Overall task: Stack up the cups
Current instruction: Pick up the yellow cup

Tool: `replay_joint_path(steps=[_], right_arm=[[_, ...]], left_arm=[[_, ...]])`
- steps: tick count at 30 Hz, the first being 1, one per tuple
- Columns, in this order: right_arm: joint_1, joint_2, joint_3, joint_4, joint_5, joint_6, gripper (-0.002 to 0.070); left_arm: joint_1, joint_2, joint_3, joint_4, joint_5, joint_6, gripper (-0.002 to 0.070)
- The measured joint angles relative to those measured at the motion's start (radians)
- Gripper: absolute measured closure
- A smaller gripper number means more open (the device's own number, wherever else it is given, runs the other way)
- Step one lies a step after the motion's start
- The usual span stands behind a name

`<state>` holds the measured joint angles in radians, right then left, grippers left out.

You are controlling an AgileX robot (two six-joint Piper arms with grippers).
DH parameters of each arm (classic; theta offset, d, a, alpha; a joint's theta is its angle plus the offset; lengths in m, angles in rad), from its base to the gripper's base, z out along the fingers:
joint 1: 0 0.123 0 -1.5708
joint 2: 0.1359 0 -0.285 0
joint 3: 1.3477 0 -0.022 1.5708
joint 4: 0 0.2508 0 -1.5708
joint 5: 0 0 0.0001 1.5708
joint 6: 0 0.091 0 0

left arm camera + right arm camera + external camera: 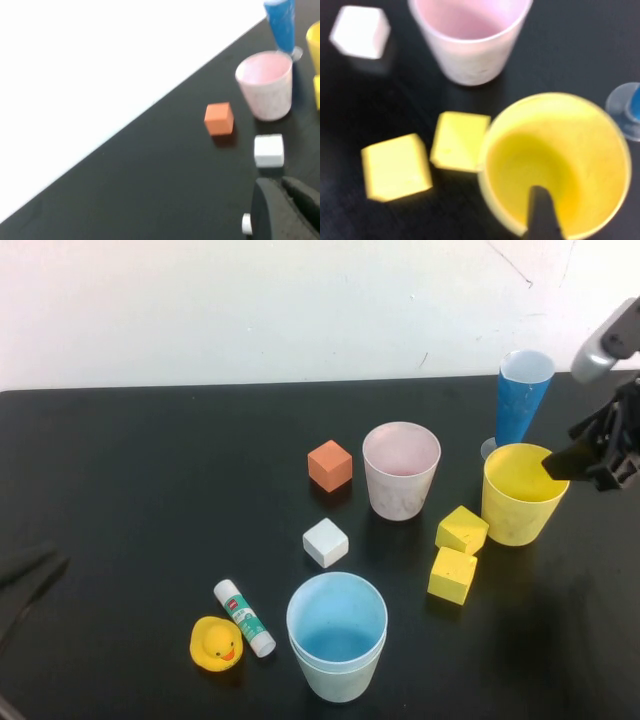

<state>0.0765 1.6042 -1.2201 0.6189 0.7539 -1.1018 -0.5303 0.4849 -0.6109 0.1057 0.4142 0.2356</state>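
Black tabletop (150, 490) fills the scene, with a white wall behind it. Nearest the robot stands the light blue cup (337, 625), nested upright inside the mint green cup (337, 675), both mouths up, so only the green rim and lower wall show beneath the blue rim. Just left of this pair lie a glue stick (244, 617), set diagonally, and a yellow rubber duck (215, 643) touching its near end. At the near left edge the left gripper (25, 575) hangs high above the table with its fingers closed and nothing between them.

Farther out, a white block (325, 542) sits between the nested pair and an orange block (330, 465). 2 yellow blocks (456, 555) lie just beside each other, close to the base of the yellow cup (520, 495).

The yellow cup stands upright, long axis vertical, mouth up. The right gripper (585, 460) hangs at its far-right rim, 1 dark finger (542, 212) reaching down inside the cup; the fingers stand apart across the wall, though whether they press it cannot be told. The pale pink cup (400, 470) stands upright left of the yellow one, apart from it.

Farthest back stands a tall blue cone (520, 400) on a clear base, just behind the yellow cup.
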Motion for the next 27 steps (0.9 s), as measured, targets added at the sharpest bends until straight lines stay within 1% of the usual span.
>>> replay_joint_path(steps=[2,4,6,8,10,11,13,15,17,19,21,23,27], right_arm=[[0.002,0.035,-0.010,-0.002,-0.036,0.000,0.0236],[0.002,0.070,-0.010,-0.002,-0.068,0.000,0.0225],[0.002,0.102,-0.010,-0.002,-0.084,0.000,0.0225],[0.002,0.126,-0.010,0.002,-0.091,0.000,0.0241],[0.002,0.144,-0.010,0.008,-0.095,0.000,0.0292],[0.002,0.150,-0.010,0.010,-0.098,0.000,0.0332],[0.002,0.160,-0.010,0.026,-0.100,0.000,0.0430],[0.002,0.161,-0.016,0.055,-0.094,-0.003,0.0558],[0.002,0.161,-0.035,0.089,-0.058,-0.021,0.0622],[0.004,0.161,-0.063,0.124,0.003,-0.045,0.0645],[0.018,0.161,-0.103,0.147,0.062,-0.054,0.0649],[0.043,0.159,-0.145,0.156,0.085,-0.056,0.0650],[0.129,0.155,-0.264,0.160,0.082,-0.061,0.0651]], left_arm=[[0.000,-0.019,0.011,0.018,0.015,-0.008,0.0673],[0.000,-0.031,0.015,0.030,0.039,-0.012,0.0673],[0.000,-0.035,0.015,0.040,0.068,-0.027,0.0673],[0.000,-0.037,0.020,0.055,0.086,-0.044,0.0673],[0.000,-0.037,0.032,0.089,0.093,-0.069,0.0673],[0.000,-0.037,0.041,0.114,0.093,-0.083,0.0673],[-0.002,-0.037,0.066,0.173,0.093,-0.129,0.0673],[-0.002,-0.037,0.094,0.251,0.089,-0.217,0.0673],[-0.002,-0.037,0.113,0.315,0.087,-0.305,0.0673],[-0.002,-0.037,0.120,0.385,0.084,-0.403,0.0673],[-0.002,-0.037,0.122,0.439,0.077,-0.487,0.0673],[-0.002,-0.037,0.122,0.483,0.066,-0.543,0.0673],[-0.002,-0.037,0.122,0.510,0.057,-0.591,0.0673]])
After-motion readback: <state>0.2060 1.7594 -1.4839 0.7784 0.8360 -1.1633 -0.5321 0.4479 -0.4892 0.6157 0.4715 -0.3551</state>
